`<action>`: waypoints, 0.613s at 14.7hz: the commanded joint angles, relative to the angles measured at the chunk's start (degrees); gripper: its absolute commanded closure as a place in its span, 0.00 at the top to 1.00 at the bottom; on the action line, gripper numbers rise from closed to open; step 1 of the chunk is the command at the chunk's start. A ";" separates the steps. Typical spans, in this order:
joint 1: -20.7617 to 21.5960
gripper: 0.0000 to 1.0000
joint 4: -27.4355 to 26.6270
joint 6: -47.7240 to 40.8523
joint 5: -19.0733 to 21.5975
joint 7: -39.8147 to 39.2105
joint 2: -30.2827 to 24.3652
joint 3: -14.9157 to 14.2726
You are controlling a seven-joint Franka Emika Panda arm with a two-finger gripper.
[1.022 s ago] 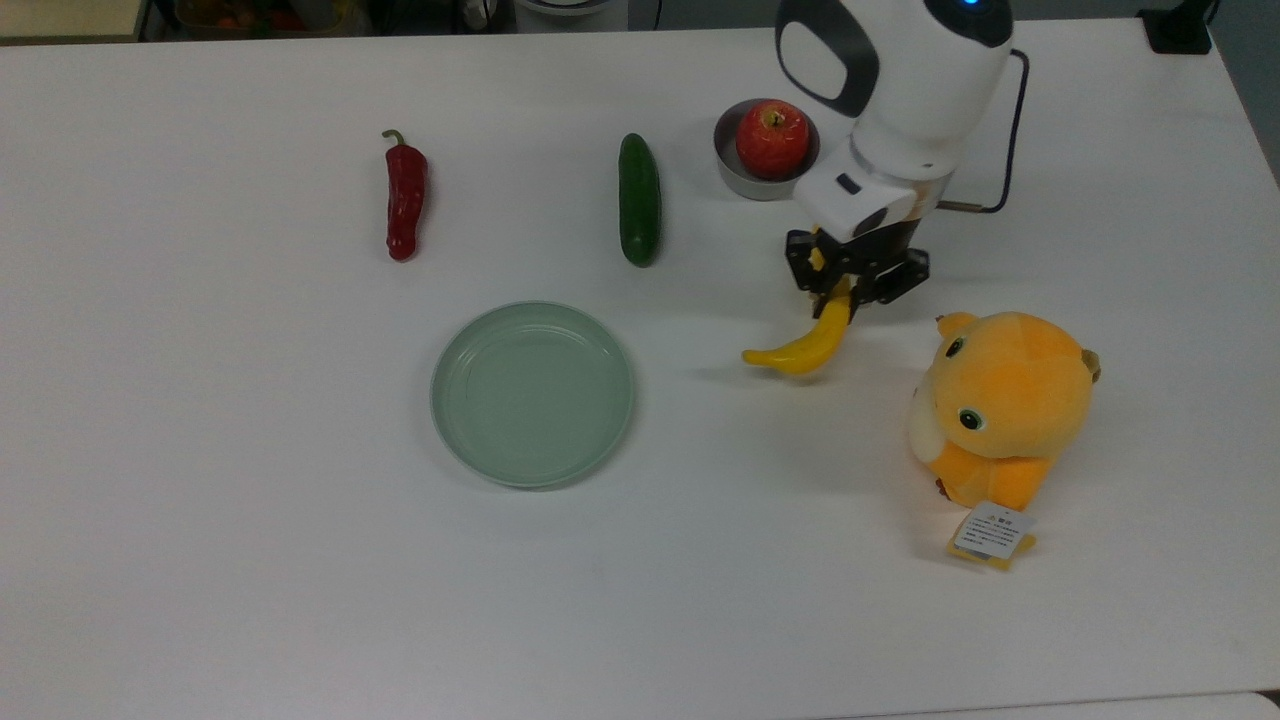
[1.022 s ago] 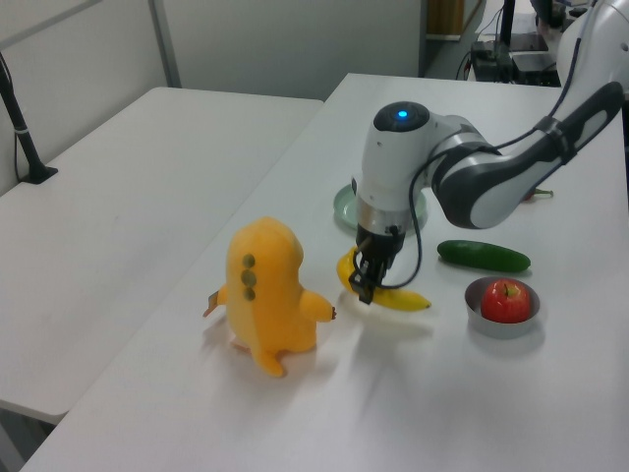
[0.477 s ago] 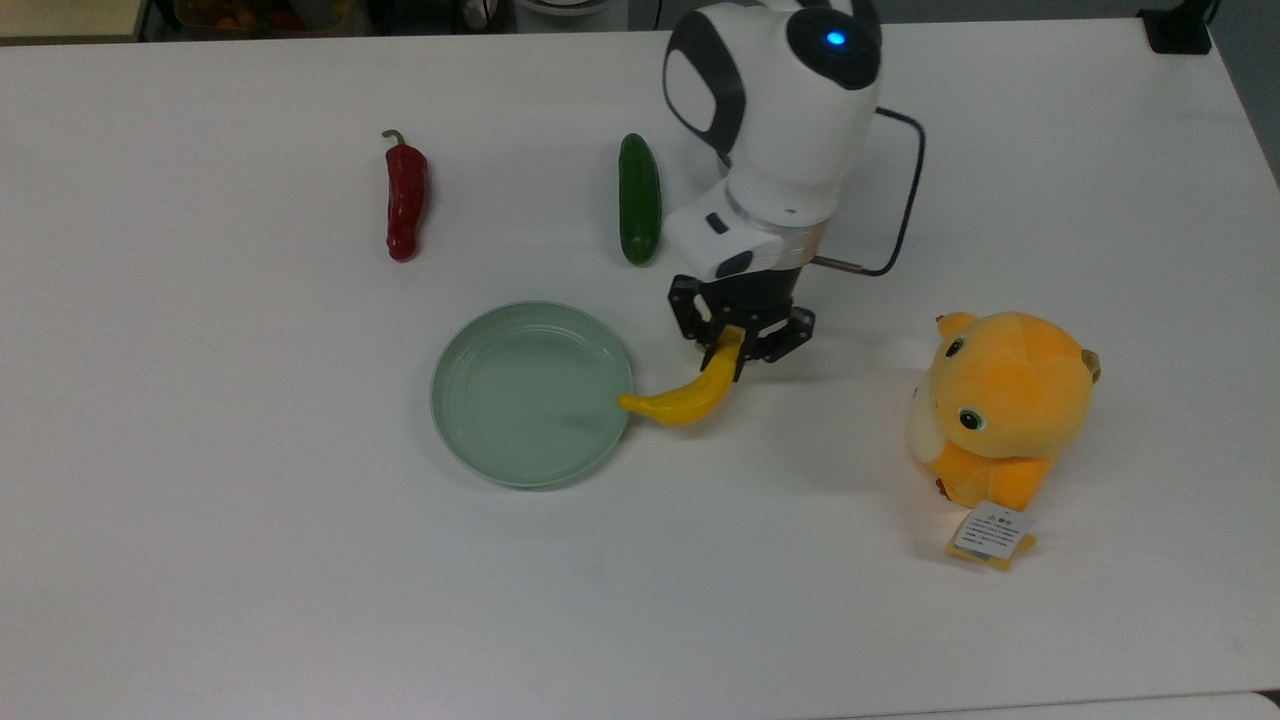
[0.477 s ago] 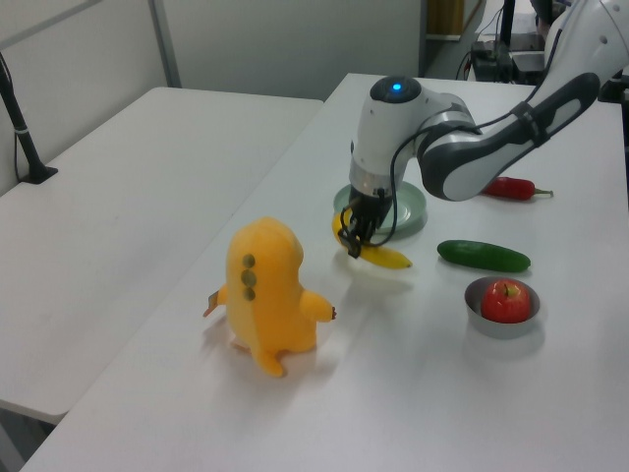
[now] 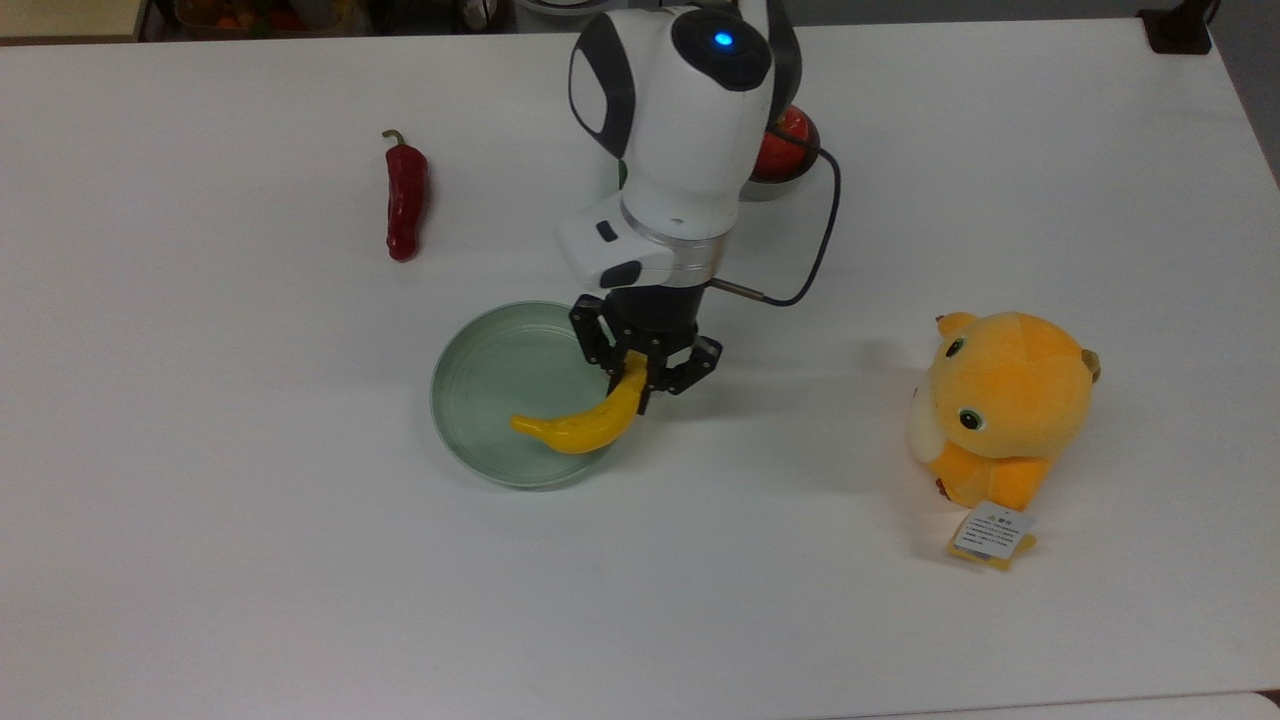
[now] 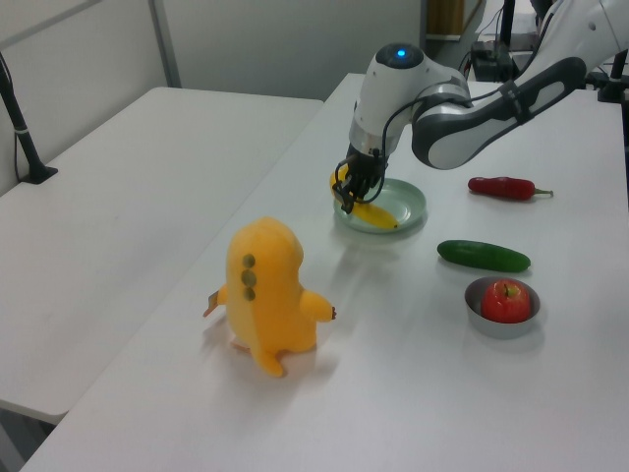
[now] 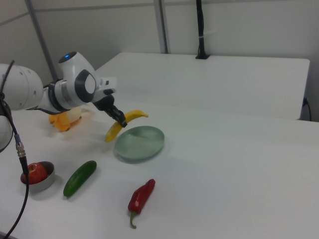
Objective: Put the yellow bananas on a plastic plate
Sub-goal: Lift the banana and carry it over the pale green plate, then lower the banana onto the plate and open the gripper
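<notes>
Your gripper (image 5: 646,381) pinches the yellow banana (image 5: 580,424) near its middle, right over the rim of the plastic plate (image 5: 478,378). From the jaws, one end of the fruit reaches out above the plate's floor. Release here and the gripped middle may catch the rim beneath the jaws and tip the banana onto the table (image 5: 250,560).

Banana (image 5: 580,428) yellow; plate (image 5: 480,385) pale mint-green; pepper (image 5: 405,203) red; cucumber (image 6: 483,256) dark green; plush toy (image 5: 1005,405) orange-yellow; table (image 5: 200,500) white.
</notes>
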 commanded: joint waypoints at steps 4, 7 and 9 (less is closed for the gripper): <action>-2.23 0.03 -1.14 1.06 0.22 -3.66 -0.90 -1.24; -2.33 0.51 -1.31 0.72 0.22 -3.75 -0.90 -1.24; -2.33 0.87 -1.84 0.45 0.14 -3.75 -0.81 -1.24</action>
